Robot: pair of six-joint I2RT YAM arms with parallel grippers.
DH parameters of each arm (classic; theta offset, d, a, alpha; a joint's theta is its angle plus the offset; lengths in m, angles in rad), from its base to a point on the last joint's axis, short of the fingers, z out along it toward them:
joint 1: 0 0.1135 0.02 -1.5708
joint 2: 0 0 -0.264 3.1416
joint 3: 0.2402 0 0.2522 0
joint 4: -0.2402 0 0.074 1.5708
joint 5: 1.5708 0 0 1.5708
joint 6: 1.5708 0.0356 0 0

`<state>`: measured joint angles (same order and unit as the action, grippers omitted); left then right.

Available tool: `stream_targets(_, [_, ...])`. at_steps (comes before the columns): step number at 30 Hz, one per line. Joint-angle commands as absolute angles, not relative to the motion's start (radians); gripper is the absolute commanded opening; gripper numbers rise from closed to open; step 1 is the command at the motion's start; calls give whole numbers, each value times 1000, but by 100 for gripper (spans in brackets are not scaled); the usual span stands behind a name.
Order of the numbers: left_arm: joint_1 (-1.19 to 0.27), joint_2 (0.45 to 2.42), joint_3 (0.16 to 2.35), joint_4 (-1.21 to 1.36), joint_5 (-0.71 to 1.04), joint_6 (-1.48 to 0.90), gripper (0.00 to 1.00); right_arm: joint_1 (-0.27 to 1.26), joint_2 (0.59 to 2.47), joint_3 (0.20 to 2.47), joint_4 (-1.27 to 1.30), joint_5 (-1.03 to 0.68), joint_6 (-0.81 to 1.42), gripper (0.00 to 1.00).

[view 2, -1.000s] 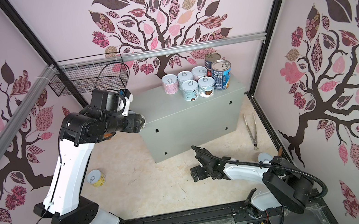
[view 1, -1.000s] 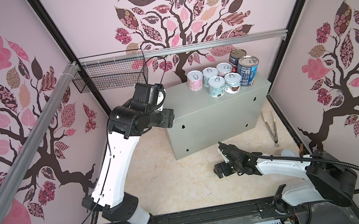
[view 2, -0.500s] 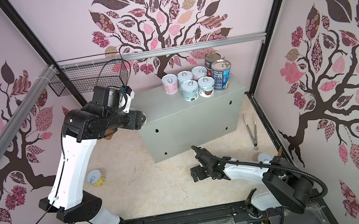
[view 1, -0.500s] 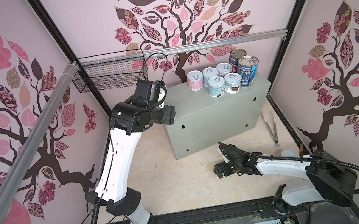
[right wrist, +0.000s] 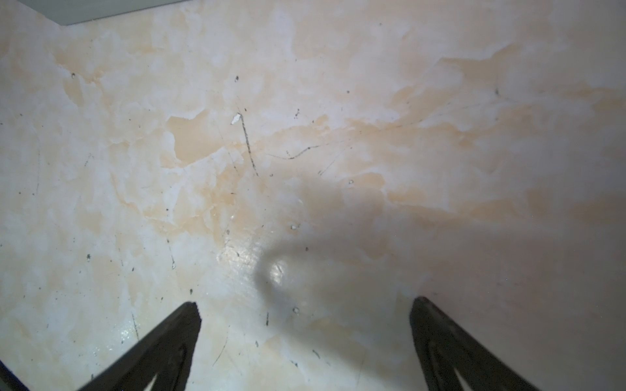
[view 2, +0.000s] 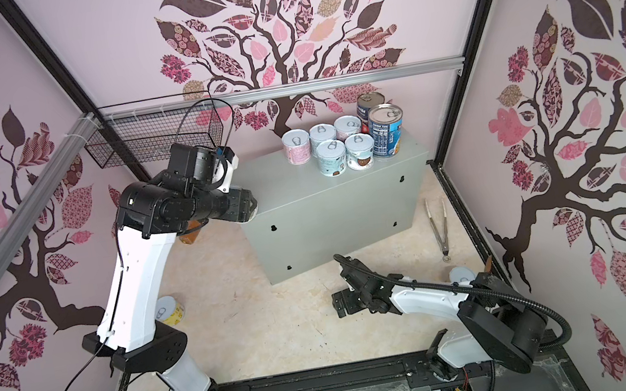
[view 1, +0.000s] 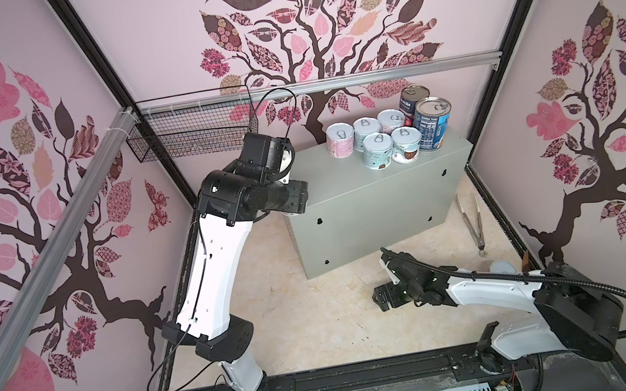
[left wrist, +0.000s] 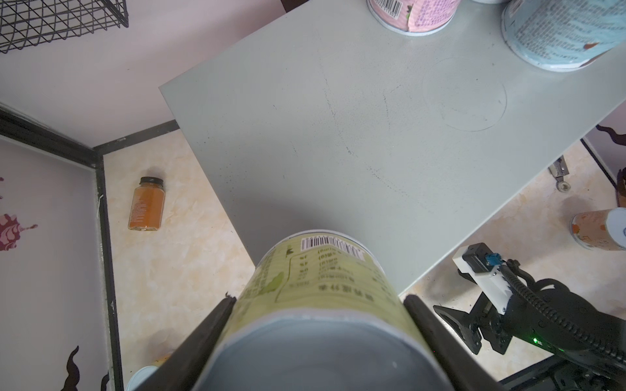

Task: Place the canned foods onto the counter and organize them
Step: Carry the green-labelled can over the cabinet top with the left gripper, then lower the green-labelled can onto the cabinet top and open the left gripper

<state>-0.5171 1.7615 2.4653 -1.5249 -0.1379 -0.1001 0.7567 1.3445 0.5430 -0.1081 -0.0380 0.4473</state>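
Observation:
My left gripper [left wrist: 320,299] is shut on a green-labelled can [left wrist: 321,270], one black finger on each side of it. The can hangs over the left end of the grey counter [left wrist: 338,135]; in both top views the wrist hides it. Several canned foods stand grouped at the counter's [view 1: 342,177] far right: short pastel cans [view 1: 378,151], a taller blue can [view 1: 433,124] and a red can [view 1: 410,98] behind it. My right gripper [view 1: 381,297] [right wrist: 306,303] is open and empty, low over the floor in front of the counter.
A yellow can [view 2: 168,310] stands on the floor behind the left arm. Another can [left wrist: 596,228] lies near the right arm. An amber bottle [left wrist: 147,204] lies by the left wall, metal tongs [view 1: 471,223] lie right of the counter, and a wire basket [view 1: 189,135] hangs at the back left.
The left arm has swung slightly right and toward the counter's left end, still holding the can. The right arm has not moved.

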Motion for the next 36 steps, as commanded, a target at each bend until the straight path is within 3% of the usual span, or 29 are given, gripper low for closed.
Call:
stream_targets(1, [-517,1833,2502,-1381,-124,-96,71,760,1349,526,-142,-44,445,100])
stream_targets(28, [-519,1978,2571,-1243,-25,-94,77,760,1347,515,-145,-29,439,100])
stream_targets(33, [-519,1940,2522,-1194,4,-91,93,761,1349,516,-147,-31,438,100])
stream_targets(36, [-520,1898,2492,-1153,-1,-78,98,760,1345,518,-151,-29,438,100])
